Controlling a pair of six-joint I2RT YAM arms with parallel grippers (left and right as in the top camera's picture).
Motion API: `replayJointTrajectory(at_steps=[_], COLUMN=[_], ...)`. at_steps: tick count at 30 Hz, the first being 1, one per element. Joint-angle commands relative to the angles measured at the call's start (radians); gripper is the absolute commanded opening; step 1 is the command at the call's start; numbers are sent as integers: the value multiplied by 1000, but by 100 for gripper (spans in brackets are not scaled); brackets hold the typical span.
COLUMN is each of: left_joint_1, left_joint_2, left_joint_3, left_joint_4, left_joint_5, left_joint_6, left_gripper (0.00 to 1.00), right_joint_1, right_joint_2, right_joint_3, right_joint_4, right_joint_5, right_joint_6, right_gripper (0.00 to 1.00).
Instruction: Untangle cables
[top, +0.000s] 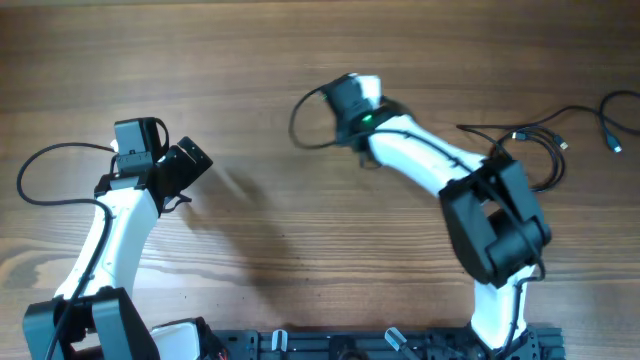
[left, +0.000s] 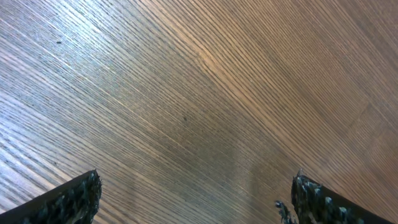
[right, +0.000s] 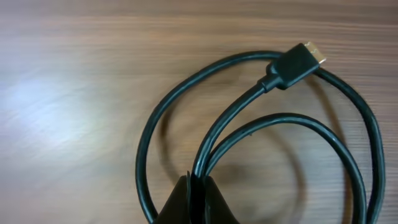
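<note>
Two claws, one catch: the right claw (right: 194, 198) is pinched shut on a looped black cable (right: 287, 68) at the far middle of the table (left: 199, 74), its gold-tipped plug (right: 305, 55) lying across the coil, while the left claw (left: 196, 190) hangs spread wide over the wood. More cables (top: 545, 140) sit bunched at the far right, well apart. The step looks like drawing one cable clear; the next move calls for laying this loop down alone.

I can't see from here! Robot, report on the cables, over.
Right gripper shut on looped cable. Left gripper open, empty. More cables bunched at right arm's elbow, partly hidden.
</note>
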Motion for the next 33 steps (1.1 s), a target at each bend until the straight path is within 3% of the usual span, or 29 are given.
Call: replayJointTrajectory(at_steps=[1, 4, 8, 9, 15, 22, 27, 33], left_joint_1=[3, 3, 3, 3, -11, -161, -292, -322], left_joint_2=[10, 10, 10, 10, 11, 11, 11, 11], left_joint_3=[-7, -7, -7, -7, -7, -7, -7, -7], left_joint_4=[8, 11, 14, 14, 40, 105, 132, 108], left_joint_5=[14, 14, 14, 14, 98, 134, 134, 134], left_joint_6=[-12, -12, -12, -12, 32, 125, 124, 124], left_gripper=[100, 100, 100, 100, 100, 100, 100, 100], right_joint_1=[-103, -177, -237, -241, -241, -241, -241, -241], right_joint_2=[-22, -22, -22, -22, -22, -22, -22, -22], right_joint_3=[-4, -4, -4, -4, -4, -4, -4, -4], right_joint_4=[-35, -54, -24, -10, 40, 55, 58, 58], right_joint_5=[21, -37, -220, -229, -146, -147, -147, -147], right_joint_6=[66, 60, -72, -113, -188, -188, -189, -188], right_gripper=[6, 38, 92, 100, 100, 100, 100, 100])
